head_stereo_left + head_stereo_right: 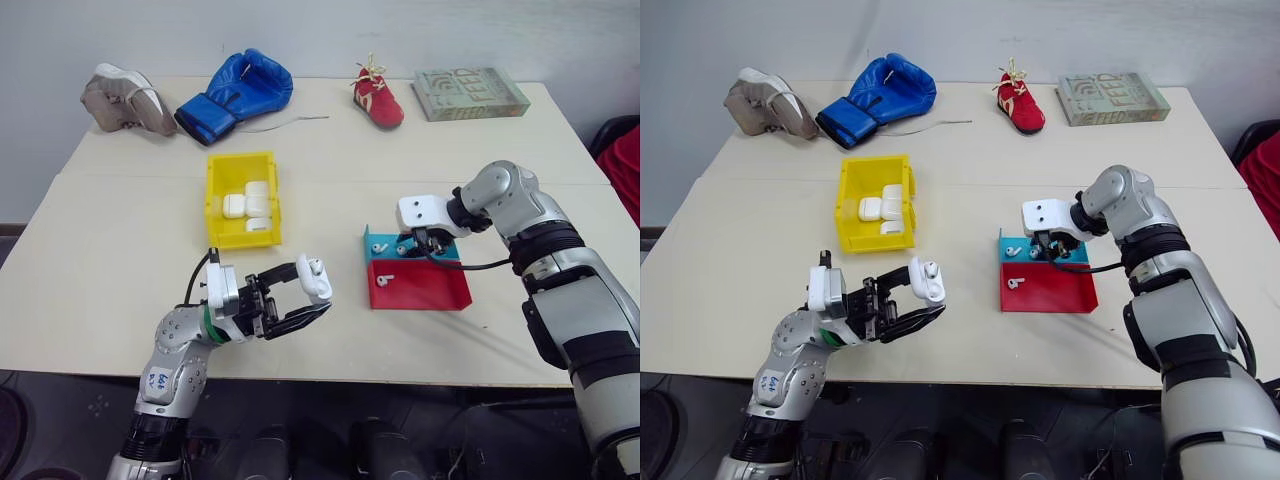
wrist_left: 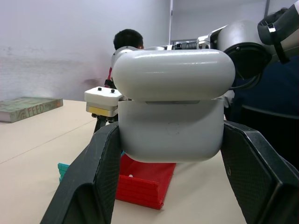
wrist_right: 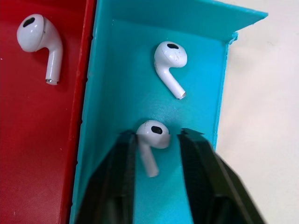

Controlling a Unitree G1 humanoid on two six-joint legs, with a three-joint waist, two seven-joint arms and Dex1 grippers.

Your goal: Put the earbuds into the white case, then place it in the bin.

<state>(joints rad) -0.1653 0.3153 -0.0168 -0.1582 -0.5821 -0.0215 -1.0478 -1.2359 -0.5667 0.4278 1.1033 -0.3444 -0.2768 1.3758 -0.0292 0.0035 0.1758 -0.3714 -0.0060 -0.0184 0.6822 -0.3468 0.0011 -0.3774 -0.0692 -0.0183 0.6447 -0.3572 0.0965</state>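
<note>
I saw a grey shoe (image 1: 127, 98), blue boxing glove (image 1: 238, 92), red shoe (image 1: 379, 97) and book (image 1: 470, 93) lined along twelve o'clock; red tray (image 1: 428, 285), teal tray (image 1: 378, 241) at three.

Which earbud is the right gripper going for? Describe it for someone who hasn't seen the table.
Find the shallow teal plastic tray adjoining the shallow red plastic tray on the table's right half. Two tiny glossy white earbuds lie in the teal one. The target earbud sits between the right gripper's black fingers; the other teal-tray earbud lies clear of them.
</note>
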